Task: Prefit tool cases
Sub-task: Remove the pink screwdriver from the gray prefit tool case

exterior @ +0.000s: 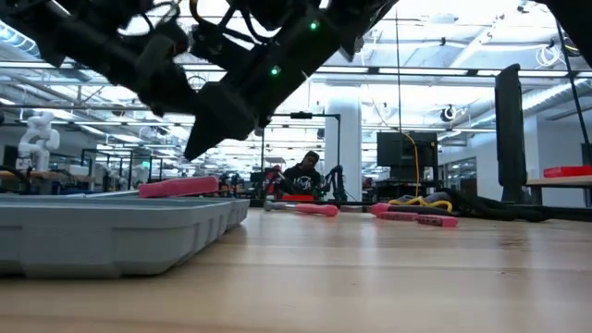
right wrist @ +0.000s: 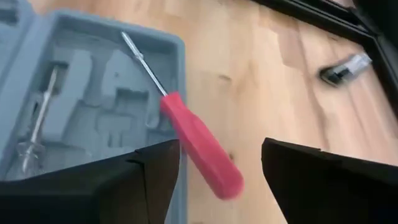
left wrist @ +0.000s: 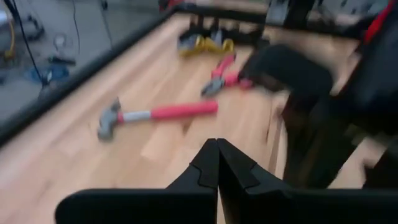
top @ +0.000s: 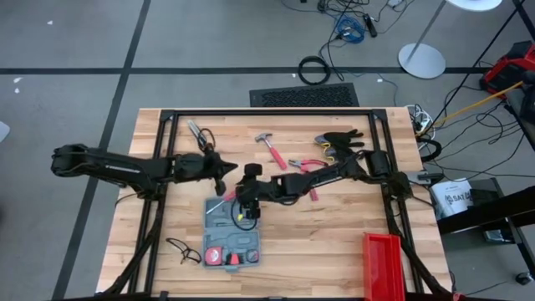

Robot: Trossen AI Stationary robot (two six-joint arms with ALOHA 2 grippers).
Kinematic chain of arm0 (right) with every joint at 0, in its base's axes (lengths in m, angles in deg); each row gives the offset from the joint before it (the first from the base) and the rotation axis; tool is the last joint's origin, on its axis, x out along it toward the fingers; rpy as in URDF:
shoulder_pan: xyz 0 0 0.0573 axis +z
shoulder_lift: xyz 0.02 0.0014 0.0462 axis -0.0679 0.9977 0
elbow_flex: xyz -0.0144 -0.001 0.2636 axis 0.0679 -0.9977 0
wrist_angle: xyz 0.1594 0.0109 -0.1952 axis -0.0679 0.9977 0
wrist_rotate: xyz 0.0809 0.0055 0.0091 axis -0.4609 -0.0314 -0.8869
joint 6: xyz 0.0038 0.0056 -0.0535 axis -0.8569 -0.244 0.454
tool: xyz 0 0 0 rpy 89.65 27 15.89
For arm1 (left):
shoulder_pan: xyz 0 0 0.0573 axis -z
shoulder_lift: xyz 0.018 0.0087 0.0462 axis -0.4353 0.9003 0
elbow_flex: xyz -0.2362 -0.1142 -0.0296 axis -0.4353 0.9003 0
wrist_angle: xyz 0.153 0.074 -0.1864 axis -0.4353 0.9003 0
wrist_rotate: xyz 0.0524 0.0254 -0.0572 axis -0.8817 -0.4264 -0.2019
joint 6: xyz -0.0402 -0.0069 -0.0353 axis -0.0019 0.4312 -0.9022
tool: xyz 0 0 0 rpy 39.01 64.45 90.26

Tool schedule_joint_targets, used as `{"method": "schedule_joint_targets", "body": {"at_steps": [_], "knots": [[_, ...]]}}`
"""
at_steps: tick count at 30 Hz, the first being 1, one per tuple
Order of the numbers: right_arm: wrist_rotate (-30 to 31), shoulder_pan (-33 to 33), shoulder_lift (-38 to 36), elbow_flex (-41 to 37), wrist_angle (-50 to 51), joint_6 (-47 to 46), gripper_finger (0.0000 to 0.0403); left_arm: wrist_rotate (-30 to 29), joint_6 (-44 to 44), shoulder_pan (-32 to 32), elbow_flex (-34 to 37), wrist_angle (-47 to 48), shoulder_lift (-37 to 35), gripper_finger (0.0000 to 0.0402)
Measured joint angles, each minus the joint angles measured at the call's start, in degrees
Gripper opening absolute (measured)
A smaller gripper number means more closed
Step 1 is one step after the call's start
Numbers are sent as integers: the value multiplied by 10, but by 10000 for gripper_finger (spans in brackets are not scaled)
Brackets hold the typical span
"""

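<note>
**Open case near the table's front, both grippers hanging over its far end**

We are looking down on a wooden table (top: 334, 226) framed by dark rails along its far and side edges; bare wood is lying open to the right of the case and across the near middle, while the far half is carrying loose tools; a red bin (top: 384, 266) is sitting at the near right edge, well apart from the case.

The tool case (top: 231, 232) is lying open and flat, left of centre and toward the near edge; we are seeing a blue-grey shell with rounded corners and a grey moulded tray with shaped pockets; a thin clear-handled tool (right wrist: 36, 127) is resting in one pocket; a red-handled screwdriver (right wrist: 199, 144) is lying slantwise across the case's rim, shaft over the tray and handle out over the wood.

The right gripper (right wrist: 219, 171) is hanging just above that rim with its fingers partly open, the red handle showing between them; we cannot tell whether they are touching it.

The left gripper (left wrist: 217, 163) is hovering beside the case's far left corner, fingers pressed together on nothing; beyond it a red-handled hammer (left wrist: 155, 114) and pliers (left wrist: 221, 76) are lying on the wood.
</note>
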Motion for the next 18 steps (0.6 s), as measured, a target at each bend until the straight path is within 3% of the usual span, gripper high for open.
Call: {"method": "schedule_joint_targets", "body": {"at_steps": [6, 11, 18], "knots": [[-90, -34, 8, 0, -30, -11, 210, 10, 16, 1, 0, -13, -62, 0], [-214, -60, 17, 0, -48, -23, 210, 41, 18, 1, 0, -12, -96, 0], [-255, -66, 36, 0, -58, -7, 210, 72, 19, 1, 0, -12, -115, 0]]}}
